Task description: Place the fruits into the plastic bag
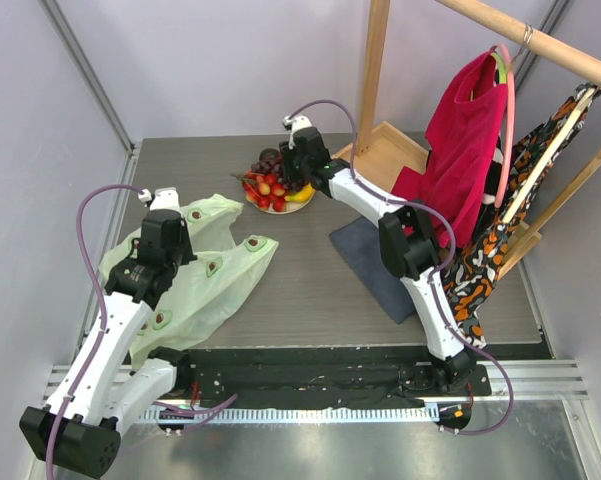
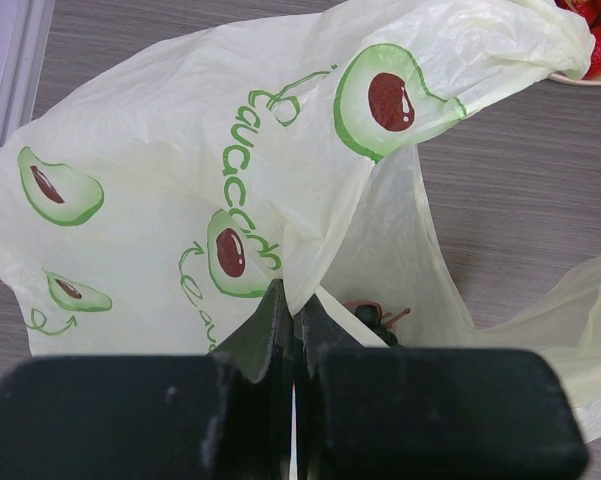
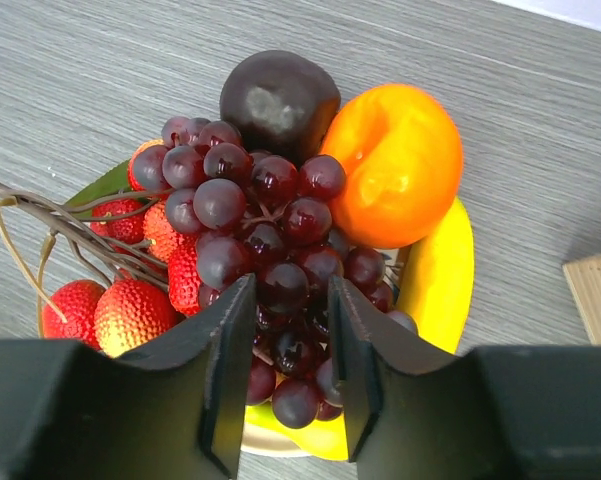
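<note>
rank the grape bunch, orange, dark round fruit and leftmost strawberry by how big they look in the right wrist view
1. grape bunch
2. orange
3. dark round fruit, partly hidden behind the grapes and farther from the camera, so its rank is less sure
4. leftmost strawberry

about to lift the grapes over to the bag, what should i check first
1. left gripper shut on bag edge: ok.
2. bag mouth open: ok, a gap shows beside the pinch.
3. right gripper centred over grapes: ok, jaws straddle the bunch.
4. firm hold on grapes: cannot tell, contact is unclear.
5. bunch free of neighbours: not ok, orange and strawberries lie against it.
</note>
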Robot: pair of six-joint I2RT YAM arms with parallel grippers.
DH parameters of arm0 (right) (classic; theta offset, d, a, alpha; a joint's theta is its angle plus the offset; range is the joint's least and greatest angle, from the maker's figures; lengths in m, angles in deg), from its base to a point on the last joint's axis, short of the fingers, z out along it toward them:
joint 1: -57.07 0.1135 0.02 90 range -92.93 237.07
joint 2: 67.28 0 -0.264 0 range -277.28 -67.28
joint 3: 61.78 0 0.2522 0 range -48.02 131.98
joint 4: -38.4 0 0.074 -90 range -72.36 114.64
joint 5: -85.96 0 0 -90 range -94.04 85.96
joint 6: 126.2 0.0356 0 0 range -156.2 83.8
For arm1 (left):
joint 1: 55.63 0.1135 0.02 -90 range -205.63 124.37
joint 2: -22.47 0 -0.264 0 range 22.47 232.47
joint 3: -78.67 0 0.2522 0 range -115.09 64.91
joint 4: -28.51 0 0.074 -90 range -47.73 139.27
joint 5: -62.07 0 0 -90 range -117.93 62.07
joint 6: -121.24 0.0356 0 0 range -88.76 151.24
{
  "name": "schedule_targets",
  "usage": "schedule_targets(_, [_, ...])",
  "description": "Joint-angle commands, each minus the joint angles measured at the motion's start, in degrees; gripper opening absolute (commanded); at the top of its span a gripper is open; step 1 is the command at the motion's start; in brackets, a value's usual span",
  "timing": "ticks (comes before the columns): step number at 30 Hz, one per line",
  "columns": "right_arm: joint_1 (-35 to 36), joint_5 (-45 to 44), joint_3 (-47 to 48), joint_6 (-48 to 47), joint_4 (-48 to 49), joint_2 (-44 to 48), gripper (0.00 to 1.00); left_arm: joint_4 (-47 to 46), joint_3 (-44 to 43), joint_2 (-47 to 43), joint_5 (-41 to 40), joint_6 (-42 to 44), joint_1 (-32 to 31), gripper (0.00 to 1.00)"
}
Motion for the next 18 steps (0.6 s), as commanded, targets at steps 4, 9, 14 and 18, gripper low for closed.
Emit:
schedule_targets(4, [-0.9,3.9,2.1,1.1,3.3,-0.7,0.37,-2.1,-0.1,0.0,0.2,0.8,0.4,0.0])
schedule_targets(9, [-0.9,6.4,1.0,0.7,4.8,-0.1,0.26,-1.9,-0.1,0.0,0.3,0.8,0.5,0.0])
schedule_targets(14, [-1.0,7.1,-2.3,0.9,8.6,3.2,0.1,-2.0,-0.1,0.0,0.4,0.8,0.6,0.0])
schedule_targets(18, [-0.9,7.2,-4.0,1.1,9.5,5.4,0.04,-2.0,-0.1,0.0,0.7,0.8,0.7,0.0])
